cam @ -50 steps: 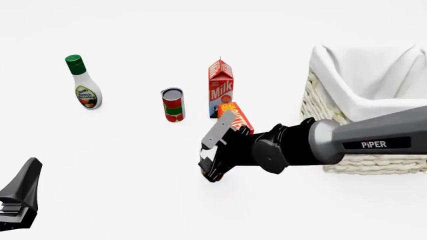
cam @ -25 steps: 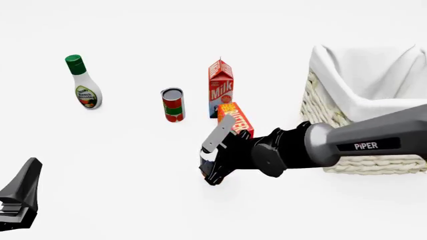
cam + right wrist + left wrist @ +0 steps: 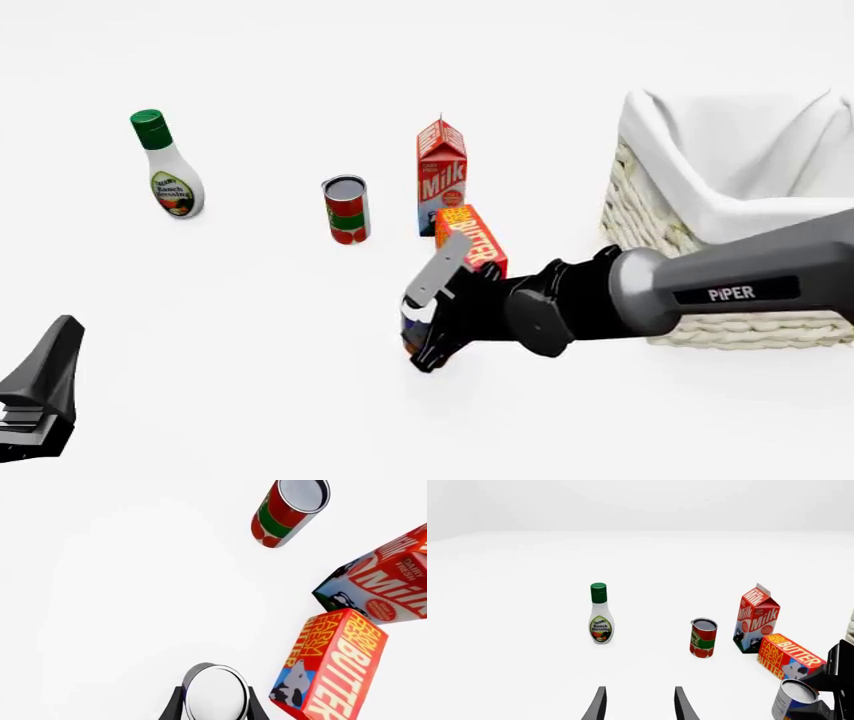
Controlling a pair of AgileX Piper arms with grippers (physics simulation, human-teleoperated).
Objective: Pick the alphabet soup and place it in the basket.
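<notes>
1. Right gripper (image 3: 424,335): mine, reaching from the right, set low over the surface (image 3: 267,330). The fingers (image 3: 175,706) sit close on either side of the alphabet soup; I judge them closed on it or very nearly so.
2. Alphabet soup (image 3: 215,691): small can with a whitish lid, upright between my fingers. In the left wrist view it shows as a dark-labelled can (image 3: 792,700) at my fingertips. It stands just in front of the butter box, apart from it. I cannot tell whether it is off the surface.
3. Basket (image 3: 667,215): large wicker, white cloth lining, to the right and further back, behind my forearm. No can visible inside.
4. Left gripper (image 3: 639,704): parked near the left edge, fingers apart, nothing between them.
5. Bystanders: butter box (image 3: 471,237), milk carton (image 3: 442,175), red-and-green can (image 3: 346,210), ranch dressing bottle (image 3: 167,168). All upright except the butter box, which looks tilted.
6. Step in hand: securing the grasp, judged from the fingers flanking the can.
7. Next move calls for: a straight lift to clear the butter box beside the can, then a carry right and back over the basket rim before opening.
</notes>
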